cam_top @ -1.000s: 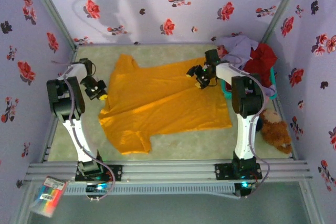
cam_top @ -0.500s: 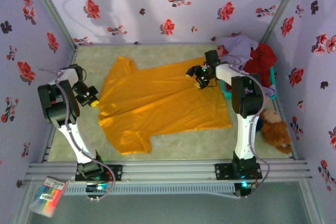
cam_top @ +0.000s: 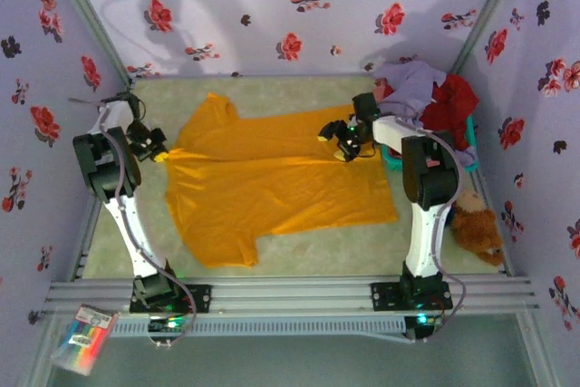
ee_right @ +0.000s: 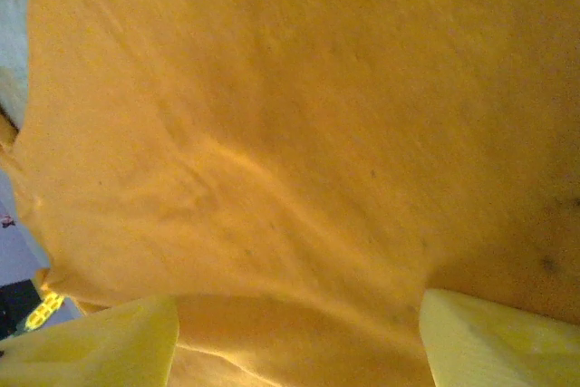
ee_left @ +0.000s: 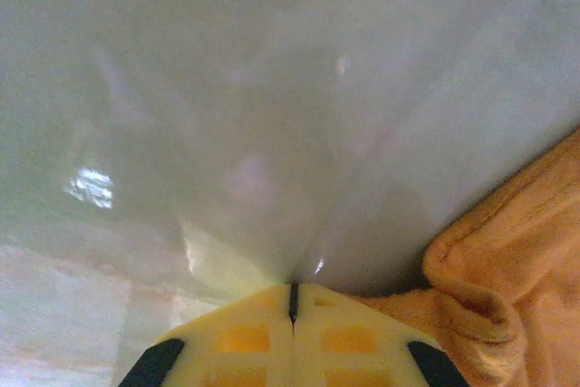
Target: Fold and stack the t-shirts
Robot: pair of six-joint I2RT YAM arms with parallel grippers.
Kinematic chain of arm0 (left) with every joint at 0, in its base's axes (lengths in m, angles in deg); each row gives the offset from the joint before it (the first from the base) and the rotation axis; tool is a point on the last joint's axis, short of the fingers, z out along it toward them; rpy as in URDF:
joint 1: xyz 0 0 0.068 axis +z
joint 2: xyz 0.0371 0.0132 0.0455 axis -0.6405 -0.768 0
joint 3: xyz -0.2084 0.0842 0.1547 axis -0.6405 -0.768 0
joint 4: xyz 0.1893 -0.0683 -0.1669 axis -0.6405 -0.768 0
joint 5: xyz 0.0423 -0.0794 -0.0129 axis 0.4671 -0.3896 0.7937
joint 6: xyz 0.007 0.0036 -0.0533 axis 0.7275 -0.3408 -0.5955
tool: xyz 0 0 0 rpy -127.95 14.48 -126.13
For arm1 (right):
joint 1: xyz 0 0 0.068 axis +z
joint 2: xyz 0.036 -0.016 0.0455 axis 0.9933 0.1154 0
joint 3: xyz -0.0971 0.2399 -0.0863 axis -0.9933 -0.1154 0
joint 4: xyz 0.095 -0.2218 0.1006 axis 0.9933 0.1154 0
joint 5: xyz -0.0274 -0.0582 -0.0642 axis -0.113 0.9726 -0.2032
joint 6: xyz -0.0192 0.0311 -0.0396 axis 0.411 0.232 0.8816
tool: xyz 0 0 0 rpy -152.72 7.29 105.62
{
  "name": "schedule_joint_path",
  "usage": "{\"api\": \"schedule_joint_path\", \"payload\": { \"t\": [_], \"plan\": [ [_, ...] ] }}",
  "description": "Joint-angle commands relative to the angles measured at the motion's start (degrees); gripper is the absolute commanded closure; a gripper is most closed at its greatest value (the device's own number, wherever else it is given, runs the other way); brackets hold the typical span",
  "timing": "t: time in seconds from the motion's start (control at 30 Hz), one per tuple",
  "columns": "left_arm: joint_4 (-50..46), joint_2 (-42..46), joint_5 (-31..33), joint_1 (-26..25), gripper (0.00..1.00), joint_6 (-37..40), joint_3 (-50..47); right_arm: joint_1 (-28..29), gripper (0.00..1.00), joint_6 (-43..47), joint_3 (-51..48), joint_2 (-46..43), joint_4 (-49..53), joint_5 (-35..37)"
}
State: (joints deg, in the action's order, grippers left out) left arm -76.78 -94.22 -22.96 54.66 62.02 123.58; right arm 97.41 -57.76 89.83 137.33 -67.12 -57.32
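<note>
The orange-yellow t-shirt (cam_top: 281,178) is being seen spread flat on the table (cam_top: 299,251). The left gripper (cam_top: 156,149) is being held shut at the shirt's left edge; whether cloth is being pinched cannot be told. The right gripper (cam_top: 335,142) is being held open over the far right part. If the edge is being pulled too hard, the shirt could be dragged crooked or bunched up. If no cloth is being caught, the fold will be missed.
</note>
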Motion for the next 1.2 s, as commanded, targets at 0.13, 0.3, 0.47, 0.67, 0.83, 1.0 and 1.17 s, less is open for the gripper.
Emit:
{"api": "schedule_joint_path", "payload": {
  "t": [0.13,0.3,0.47,0.67,0.83,1.0,1.17],
  "plan": [
    [-1.8,-6.3,-1.3,3.0,1.0,2.5,9.6,1.6,0.27,1.2,-1.0,-8.4,6.1,2.4],
    [-6.9,-13.7,-4.3,3.0,1.0,1.9,22.6,3.0,0.27,3.2,-3.8,-14.6,11.9,9.2],
    [-8.3,-11.9,-4.4,3.1,0.66,1.7,25.6,3.5,0.27,5.3,-9.0,-25.0,20.7,23.3],
    [-7.3,-0.5,-2.0,3.6,0.45,1.7,14.9,4.2,0.29,7.6,-17.5,-38.5,32.1,31.8],
    [-14.5,8.8,-1.3,3.5,0.45,4.8,4.7,2.5,0.32,3.4,-29.2,-43.7,36.1,27.9],
    [-16.4,20.8,1.1,3.5,0.43,6.3,-10.3,2.7,0.4,-0.5,-35.8,-48.5,31.5,25.1],
    [-12.9,31.6,-1.5,3.5,0.42,4.1,-26.3,1.7,0.46,0.0,-37.8,-44.2,27.2,22.9]
  ]
}}
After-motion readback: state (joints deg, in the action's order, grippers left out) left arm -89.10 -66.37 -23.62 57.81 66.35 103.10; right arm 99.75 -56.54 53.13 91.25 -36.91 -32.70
